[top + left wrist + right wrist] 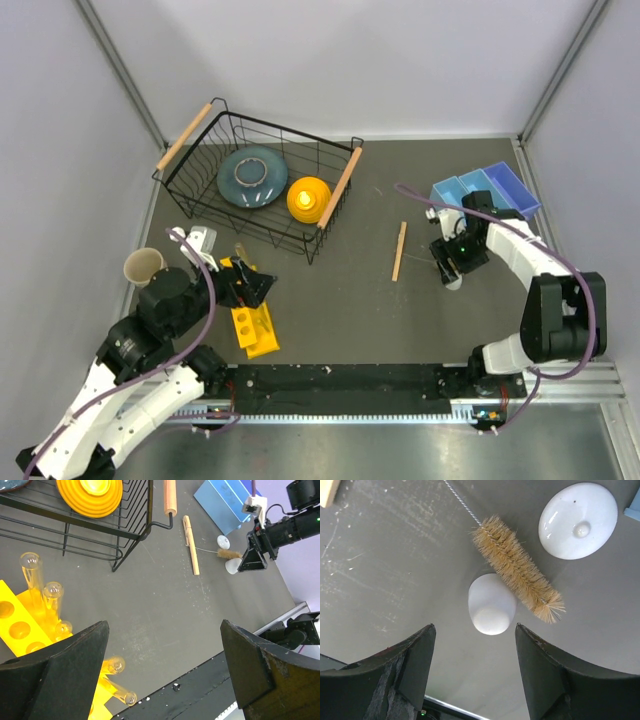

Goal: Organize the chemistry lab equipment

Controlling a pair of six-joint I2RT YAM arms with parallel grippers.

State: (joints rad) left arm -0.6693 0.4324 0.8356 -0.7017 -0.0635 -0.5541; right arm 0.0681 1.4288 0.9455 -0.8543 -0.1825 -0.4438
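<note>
Your left gripper (164,630) is spread wide and holds nothing. It hangs over the yellow plastic rack (255,328) with its clear glass tubes (32,565), far to the left of the small brown bristle brush (517,567). The black wire basket (285,128) is also left of the brush, further back. The thin flat pale wooden stick (400,251) lies just left of the brush.

In the right wrist view the brush lies diagonally. The small white rounded piece (491,605) seems to touch its bristles, straight ahead of your right gripper (473,637). Its jaws stand apart and grasp nothing. The right arm is clearly the nearer one. I think that closing on this piece may drag the brush.

The flat white round piece (577,520) lies just behind the brush, not touching it. The blue plastic trays (490,190) stand beyond.
</note>
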